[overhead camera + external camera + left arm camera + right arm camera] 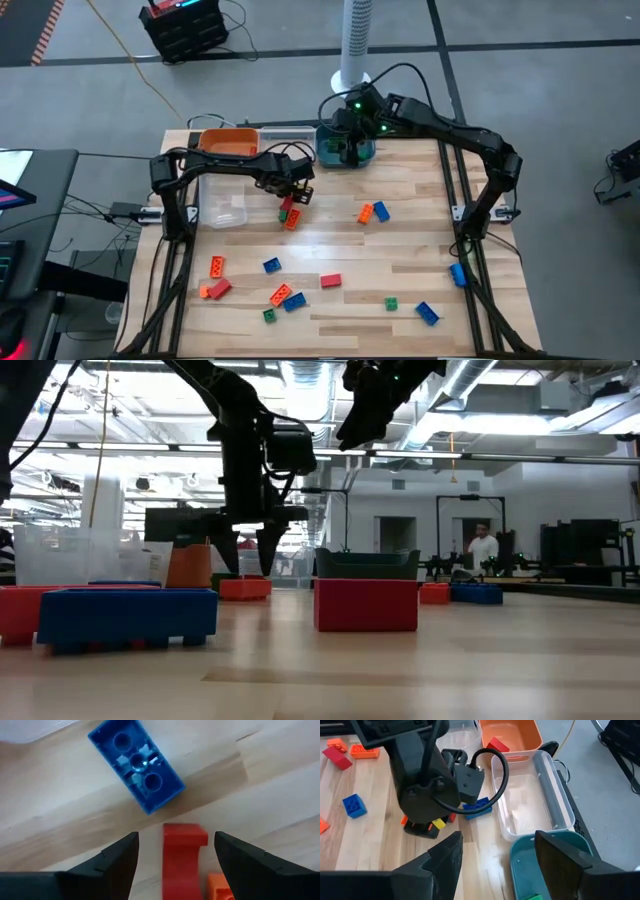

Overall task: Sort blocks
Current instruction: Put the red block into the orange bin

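My left gripper (175, 855) is open and points down near the clear bin; its fingers stand on either side of a red brick (182, 857) lying on the table, with a gap on each side. A blue brick (137, 765) lies just beyond it and an orange brick (220, 889) beside it. In the high view this gripper (293, 196) hangs over a small cluster of bricks (290, 212). My right gripper (497, 862) is open above the teal bin (547, 870), which holds a green brick (535, 896).
An orange bin (228, 140) with a red brick (495, 744) inside, a clear bin (285, 133) and the teal bin (362, 152) stand along the far edge; another clear bin (222, 202) sits left of my left gripper. Several bricks are scattered over the near half of the table (330, 281).
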